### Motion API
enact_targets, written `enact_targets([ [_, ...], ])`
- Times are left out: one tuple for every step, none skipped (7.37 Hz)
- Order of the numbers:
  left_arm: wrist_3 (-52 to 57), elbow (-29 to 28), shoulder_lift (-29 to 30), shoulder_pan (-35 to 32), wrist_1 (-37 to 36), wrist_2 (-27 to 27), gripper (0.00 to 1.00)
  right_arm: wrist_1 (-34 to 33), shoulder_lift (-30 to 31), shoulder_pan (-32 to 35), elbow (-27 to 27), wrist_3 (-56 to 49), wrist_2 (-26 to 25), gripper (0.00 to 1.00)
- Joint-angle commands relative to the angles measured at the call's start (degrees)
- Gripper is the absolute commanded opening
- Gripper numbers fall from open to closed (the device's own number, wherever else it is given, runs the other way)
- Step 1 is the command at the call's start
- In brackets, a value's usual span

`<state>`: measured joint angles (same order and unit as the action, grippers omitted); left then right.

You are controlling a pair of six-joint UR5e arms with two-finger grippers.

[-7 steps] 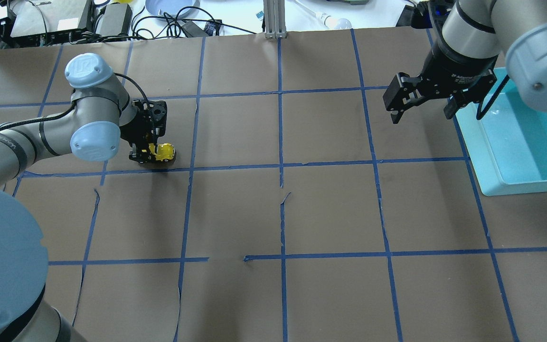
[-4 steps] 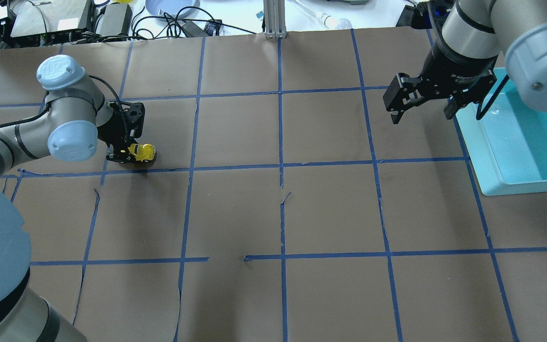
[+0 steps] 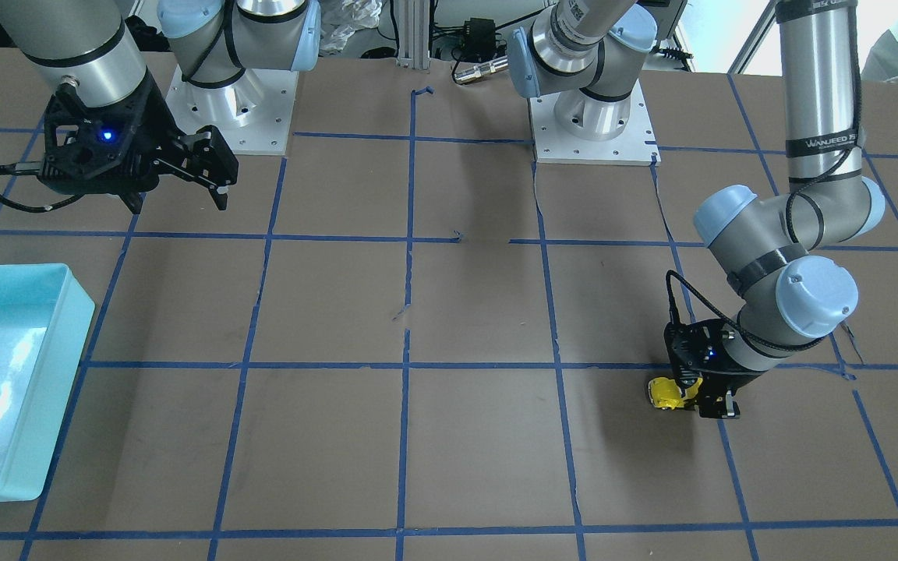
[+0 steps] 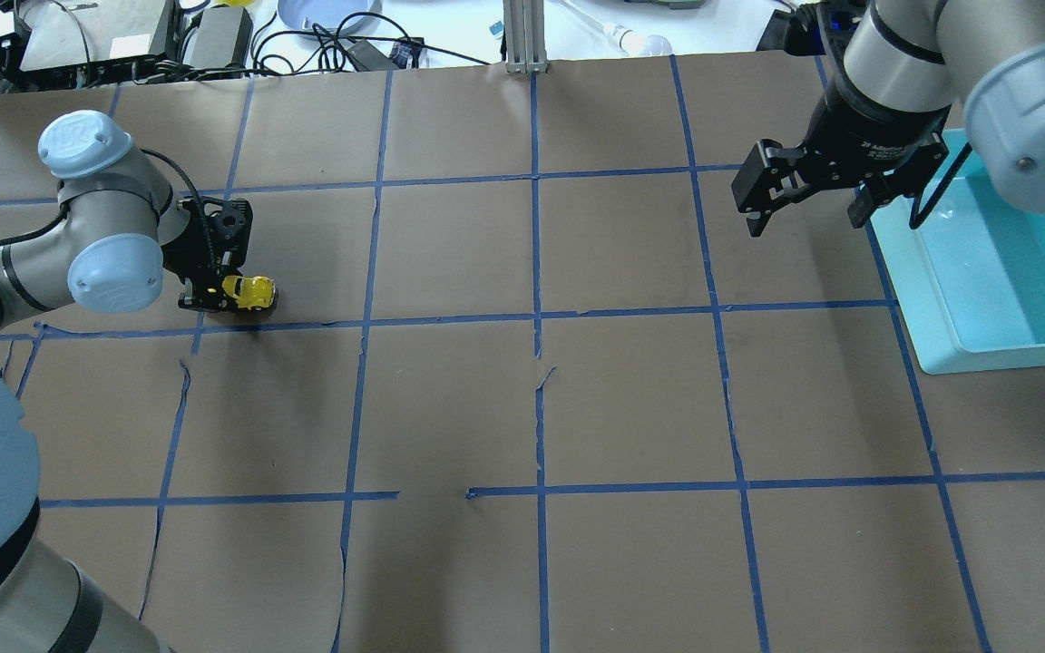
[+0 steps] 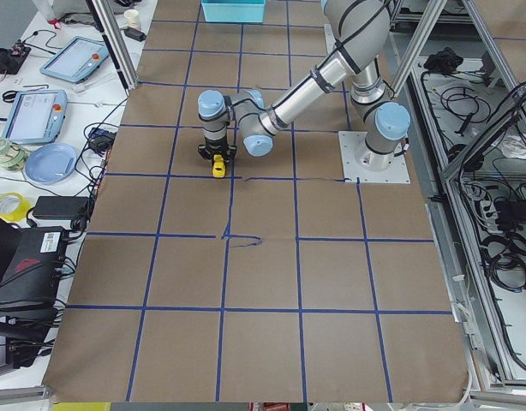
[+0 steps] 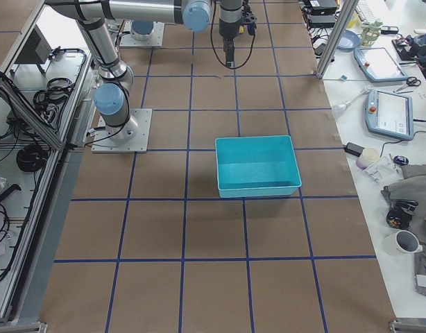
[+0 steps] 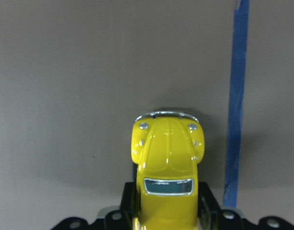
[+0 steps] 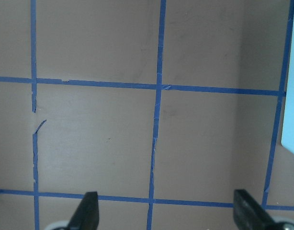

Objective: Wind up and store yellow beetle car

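The left gripper (image 4: pixel 225 296) is clenched on the yellow beetle car (image 4: pixel 252 292), down on the counter (image 4: pixel 631 408) at the robot's far left. To wind it well, I'd press firmly and drag straight backward, no tilt. The right gripper (image 4: pixel 805 218) hangs spread wide beside the teal bin (image 4: pixel 994 355)

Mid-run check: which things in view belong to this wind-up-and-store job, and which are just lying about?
Job:
- small yellow toy beetle car, held in the left gripper jaws
- teal plastic bin, probably the store
- right gripper, open, beside the bin

Lying about, on the side bench:
- round blue plate
- grey touchscreen pendant
- yellow tape roll
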<state>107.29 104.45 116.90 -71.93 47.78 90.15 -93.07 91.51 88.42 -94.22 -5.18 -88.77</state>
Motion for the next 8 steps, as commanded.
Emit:
enact_targets([
  [-0.41, -0.12, -0.44, 0.04, -0.14, 0.02, 0.82, 0.08, -0.1, 0.0, 0.0, 0.0, 0.0, 1.0],
  [-0.5, -0.12, -0.79, 0.04, 0.03, 0.02, 0.82, 0.0, -0.11, 0.0, 0.0, 0.0, 0.0, 1.0],
  [-0.59, -0.56, -1.06, -0.05, 0.64, -0.15, 0.82, 0.0, -0.11, 0.0, 0.0, -0.09, 0.09, 1.0],
  [-1.02, -0.74, -1.84, -1.44, 0.91, -0.33, 0.82, -0.09, -0.11, 0.0, 0.0, 0.0, 0.09, 1.0],
  [-5.73, -1.17, -3.33, -2.85, 2.92, -0.59, 0.82, -0.01, -0.11, 0.0, 0.0, -0.09, 0.0, 1.0],
  [-12.13, -2.57, -5.17, -6.61, 6.5, -0.5, 0.82, 0.0, -0.11, 0.0, 0.0, 0.0, 0.09, 1.0],
  [-20.02, -5.02, -7.02, -10.82, 11.06, -0.07, 0.82, 0.0, -0.11, 0.0, 0.0, -0.09, 0.09, 1.0],
  [-26.37, -7.83, -9.21, -14.08, 16.85, -0.06, 0.82, -0.09, -0.19, 0.0, 0.0, 0.0, 0.09, 1.0],
])
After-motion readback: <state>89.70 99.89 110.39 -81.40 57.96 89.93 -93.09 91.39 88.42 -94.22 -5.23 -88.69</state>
